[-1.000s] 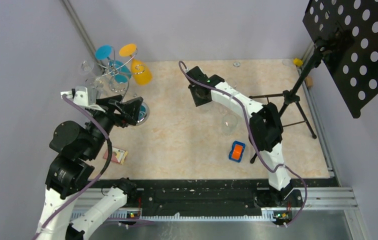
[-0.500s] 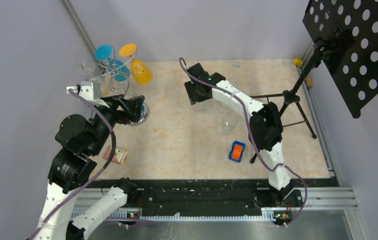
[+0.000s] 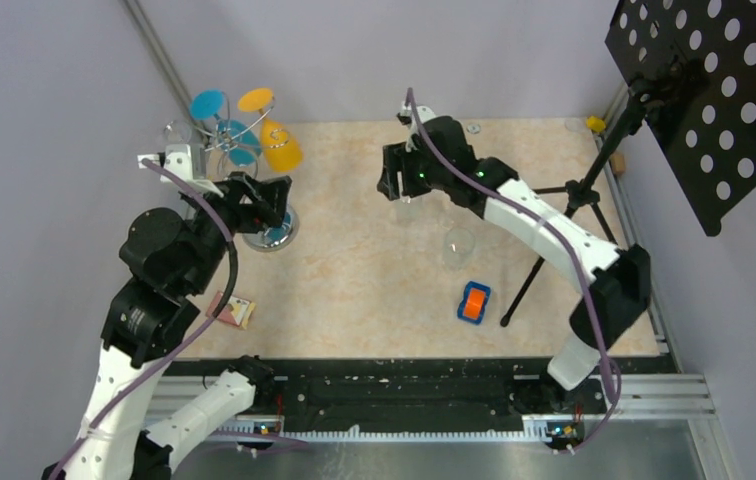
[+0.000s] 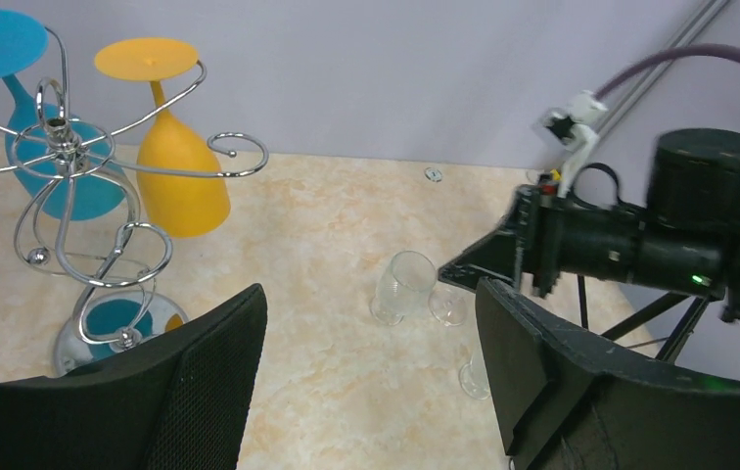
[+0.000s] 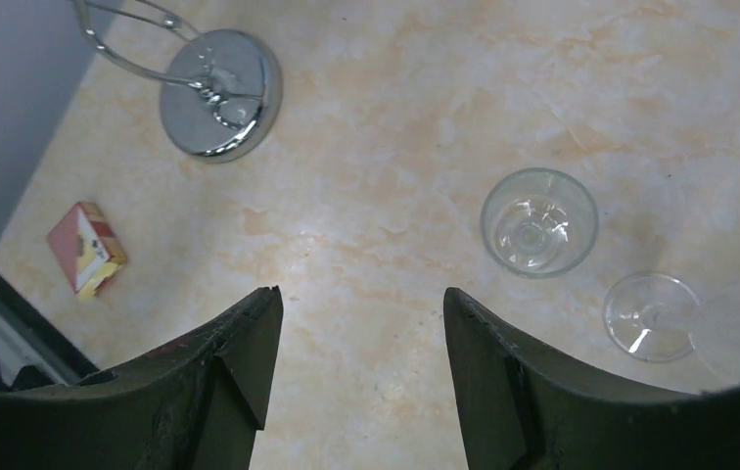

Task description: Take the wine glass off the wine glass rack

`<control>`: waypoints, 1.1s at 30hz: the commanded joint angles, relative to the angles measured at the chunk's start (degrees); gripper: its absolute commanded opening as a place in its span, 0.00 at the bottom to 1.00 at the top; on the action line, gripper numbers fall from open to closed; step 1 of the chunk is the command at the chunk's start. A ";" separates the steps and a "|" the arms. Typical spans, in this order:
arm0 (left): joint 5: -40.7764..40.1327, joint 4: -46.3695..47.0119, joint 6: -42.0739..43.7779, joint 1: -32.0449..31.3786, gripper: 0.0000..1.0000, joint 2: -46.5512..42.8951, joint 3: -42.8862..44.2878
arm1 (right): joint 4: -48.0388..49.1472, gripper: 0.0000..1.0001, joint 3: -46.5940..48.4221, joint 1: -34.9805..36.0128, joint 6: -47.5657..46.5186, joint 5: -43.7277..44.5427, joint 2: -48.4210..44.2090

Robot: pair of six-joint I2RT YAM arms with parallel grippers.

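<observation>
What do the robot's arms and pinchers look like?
The left arm and right arm are white tubes with chunky black joints and a purple cable each. The left gripper and right gripper each have two wide black fingers. The right arm shows a green light.

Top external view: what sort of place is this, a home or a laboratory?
Most likely a robot test cell, not a home: the white-and-black left arm and right arm are fixed along a silver metal rail, and plain lilac walls close in the beige marbled table.
</observation>
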 commanded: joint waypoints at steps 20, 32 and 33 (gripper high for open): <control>16.30 -3.60 -7.28 26.56 0.82 23.57 26.98 | 14.88 0.60 -19.59 -0.41 9.88 -10.47 -23.69; 36.91 3.39 -22.47 45.91 0.73 31.05 23.68 | 17.20 0.56 -24.95 -0.42 12.07 -11.86 -29.25; 37.71 4.62 -23.33 46.63 0.72 31.41 23.14 | 17.92 0.56 -26.07 -0.42 12.32 -12.33 -29.92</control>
